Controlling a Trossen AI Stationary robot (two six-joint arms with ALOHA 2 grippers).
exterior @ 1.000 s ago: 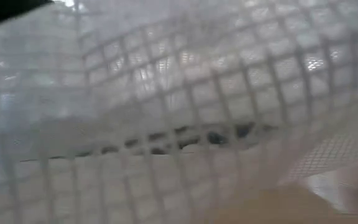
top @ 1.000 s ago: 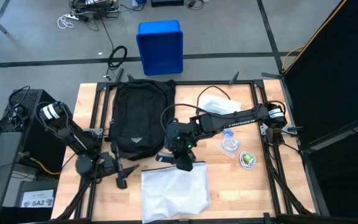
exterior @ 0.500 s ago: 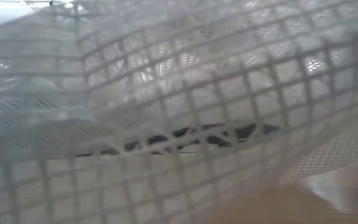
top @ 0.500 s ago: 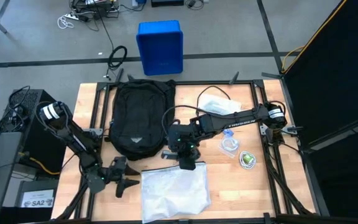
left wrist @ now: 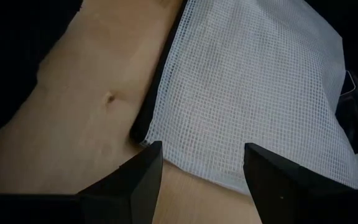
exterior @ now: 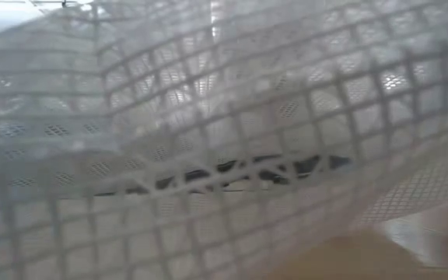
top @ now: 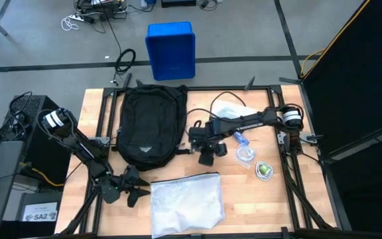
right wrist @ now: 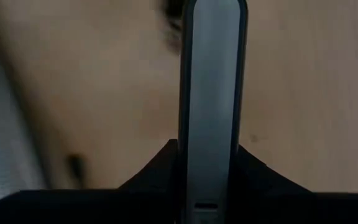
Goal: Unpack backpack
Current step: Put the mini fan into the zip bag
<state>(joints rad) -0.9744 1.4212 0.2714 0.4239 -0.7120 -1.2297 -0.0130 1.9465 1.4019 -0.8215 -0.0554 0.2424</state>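
Backpack (top: 148,125) lies on the worktop (top: 244,199), left of centre, toward the far edge. Mesh pouch (top: 186,203) lies at the near edge, before the backpack. Left gripper (top: 138,188) just left of the pouch. Right gripper (top: 207,152) just right of the backpack, holding a flat slim device (right wrist: 211,106). Small items (top: 252,162) right of it.

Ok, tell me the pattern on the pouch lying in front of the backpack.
The pouch is white mesh with a fine grid pattern, clearest in the left wrist view.

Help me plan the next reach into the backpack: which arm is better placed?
Probably right: the right gripper hovers beside the backpack; the left gripper sits by the mesh pouch.
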